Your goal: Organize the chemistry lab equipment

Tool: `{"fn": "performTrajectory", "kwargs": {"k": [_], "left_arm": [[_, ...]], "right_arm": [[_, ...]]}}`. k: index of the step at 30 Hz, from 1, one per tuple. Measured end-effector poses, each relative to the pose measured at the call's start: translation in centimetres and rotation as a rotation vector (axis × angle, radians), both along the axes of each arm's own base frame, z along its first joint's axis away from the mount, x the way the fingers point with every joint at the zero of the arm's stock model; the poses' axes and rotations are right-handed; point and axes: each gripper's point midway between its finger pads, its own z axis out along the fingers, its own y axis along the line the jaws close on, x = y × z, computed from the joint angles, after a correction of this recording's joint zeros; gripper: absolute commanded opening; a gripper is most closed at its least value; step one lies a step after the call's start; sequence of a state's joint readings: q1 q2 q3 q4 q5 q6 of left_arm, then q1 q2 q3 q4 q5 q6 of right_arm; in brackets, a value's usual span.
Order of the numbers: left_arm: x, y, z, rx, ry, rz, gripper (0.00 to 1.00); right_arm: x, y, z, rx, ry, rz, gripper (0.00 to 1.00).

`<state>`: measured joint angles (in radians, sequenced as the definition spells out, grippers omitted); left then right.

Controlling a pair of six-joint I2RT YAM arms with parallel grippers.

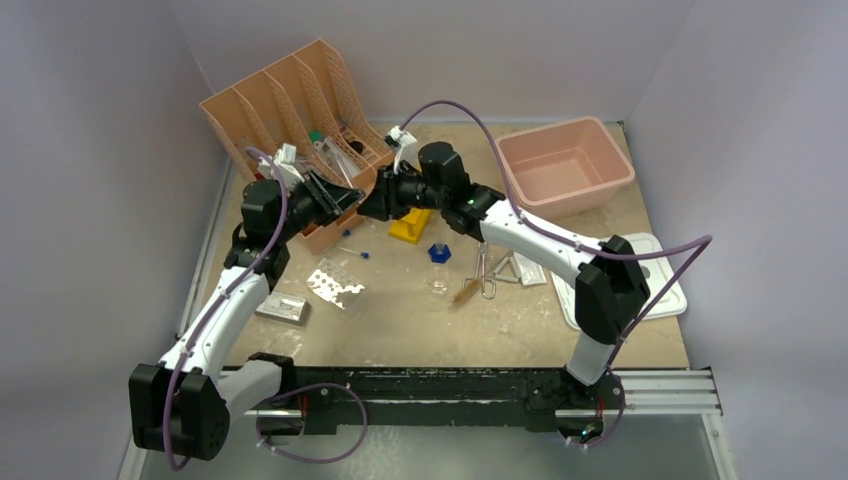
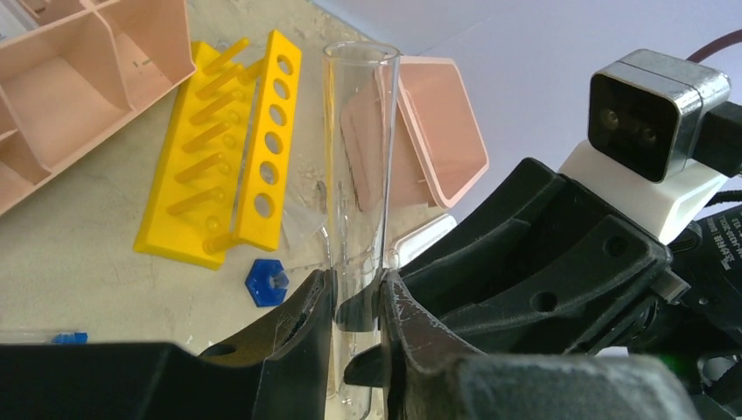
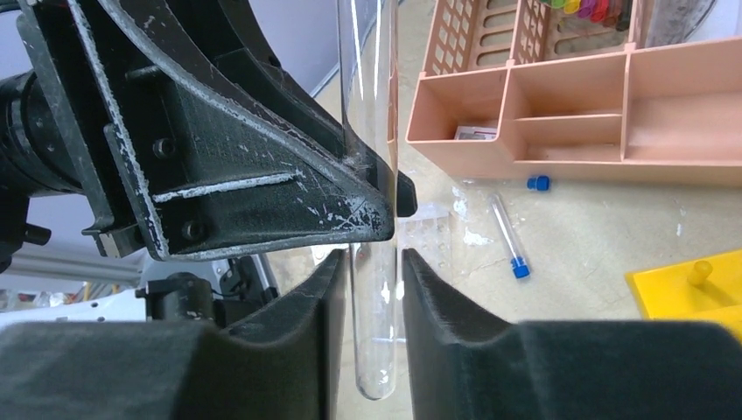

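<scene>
A clear glass test tube (image 2: 359, 157) stands upright between both grippers above the table. My left gripper (image 2: 357, 284) is shut on it at mid height. My right gripper (image 3: 374, 262) flanks the tube's round lower end (image 3: 374, 350), with a thin gap on each side. In the top view the two grippers meet in front of the organizer, left (image 1: 350, 197) and right (image 1: 370, 203). On the table lie the blue-based measuring cylinder, small blue-capped tube, clear well plate, metal tongs (image 1: 486, 272), brush (image 1: 466, 291), wire triangle (image 1: 505, 268) and white packet (image 1: 531, 270).
A yellow tube rack (image 1: 410, 226) stands just below the grippers. The peach slotted organizer (image 1: 290, 110) stands at the back left, the pink tub (image 1: 563, 165) at the back right, its white lid (image 1: 665, 285) on the right. A small flat tray (image 1: 281, 308) lies at the left.
</scene>
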<state>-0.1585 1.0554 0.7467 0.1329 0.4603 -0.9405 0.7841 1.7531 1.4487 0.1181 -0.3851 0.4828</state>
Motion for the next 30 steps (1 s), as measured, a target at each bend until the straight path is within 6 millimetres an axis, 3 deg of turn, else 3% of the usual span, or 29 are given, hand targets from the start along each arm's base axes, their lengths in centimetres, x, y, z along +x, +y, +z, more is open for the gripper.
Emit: {"fn": "performTrajectory", "kwargs": {"k": [2, 4, 9, 11, 13, 17, 19, 22, 25, 30], "left_arm": [[0.1, 0.0, 0.2, 0.021, -0.013, -0.010, 0.00], [0.3, 0.0, 0.4, 0.053, -0.027, -0.019, 0.00], [0.5, 0.1, 1.6, 0.148, -0.107, -0.054, 0.00], [0.4, 0.1, 1.9, 0.197, -0.142, -0.075, 0.00], [0.4, 0.1, 2.2, 0.250, -0.176, -0.099, 0.00], [0.4, -0.2, 2.5, 0.348, -0.241, -0.160, 0.00], [0.2, -0.7, 2.4, 0.385, -0.267, -0.202, 0.00], [0.2, -1.4, 2.2, 0.425, -0.296, -0.262, 0.00], [0.3, -2.0, 2.1, 0.446, -0.317, -0.310, 0.00], [-0.4, -2.7, 1.5, 0.460, -0.325, -0.367, 0.00]], "right_arm": [[0.0, -0.1, 0.0, 0.003, 0.004, 0.004, 0.57], [-0.1, -0.4, 0.0, -0.002, 0.010, 0.017, 0.68], [0.6, -3.8, 1.9, -0.021, -0.004, 0.002, 0.69], [1.3, -5.3, 4.2, -0.024, -0.017, -0.024, 0.69], [2.5, -5.9, 7.7, 0.000, -0.055, -0.052, 0.70], [3.8, -5.4, 14.6, 0.071, -0.140, -0.075, 0.72], [4.0, -4.9, 16.0, 0.091, -0.158, -0.068, 0.74], [3.8, -4.2, 15.1, 0.082, -0.120, -0.051, 0.74], [3.6, -3.4, 12.6, 0.044, -0.049, -0.033, 0.73], [4.4, -2.3, 9.1, -0.022, 0.063, -0.035, 0.62]]}}
